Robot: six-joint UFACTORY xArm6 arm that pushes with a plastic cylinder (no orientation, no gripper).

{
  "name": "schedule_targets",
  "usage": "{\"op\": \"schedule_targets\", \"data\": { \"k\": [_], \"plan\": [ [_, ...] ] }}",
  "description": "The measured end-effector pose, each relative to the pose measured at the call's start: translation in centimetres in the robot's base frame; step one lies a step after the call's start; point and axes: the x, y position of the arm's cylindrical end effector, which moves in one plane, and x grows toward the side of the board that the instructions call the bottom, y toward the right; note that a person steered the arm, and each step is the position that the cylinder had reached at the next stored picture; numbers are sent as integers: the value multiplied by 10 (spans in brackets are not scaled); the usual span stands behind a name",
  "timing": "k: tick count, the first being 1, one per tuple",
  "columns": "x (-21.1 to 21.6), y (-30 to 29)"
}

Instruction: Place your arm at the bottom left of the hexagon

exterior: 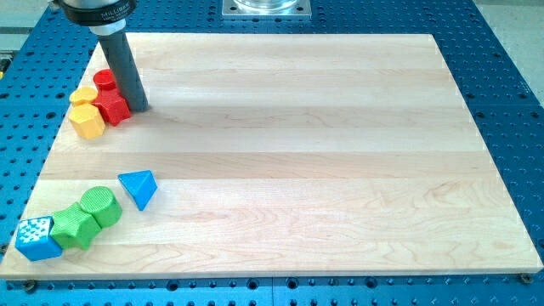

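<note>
One high camera looks down across the whole board (280,153).

So the dark rod comes down from the upper left corner of the frame, leaning slightly right, and my tip (138,107) sits planted in the upper left area.

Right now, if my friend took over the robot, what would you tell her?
My tip rests on the board at the view's top left, touching or just beside the right edge of the red block.
The yellow hexagon sits left of that red block, with another yellow block and a red cylinder above it.
Done: nothing settled yet; the tip is to the hexagon's right, slightly above.
Left: bring the tip round to the hexagon's bottom left.
The blue triangle, green cylinder, green block and blue block lie at bottom left.
</note>
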Motion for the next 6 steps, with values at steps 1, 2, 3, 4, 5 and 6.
{"op": "schedule_targets", "data": {
  "k": [1,2,3,4,5,6],
  "plan": [
    [0,0],
    [12,10],
    [53,19],
    [81,-29],
    [100,-102],
    [98,-105]
  ]
}}
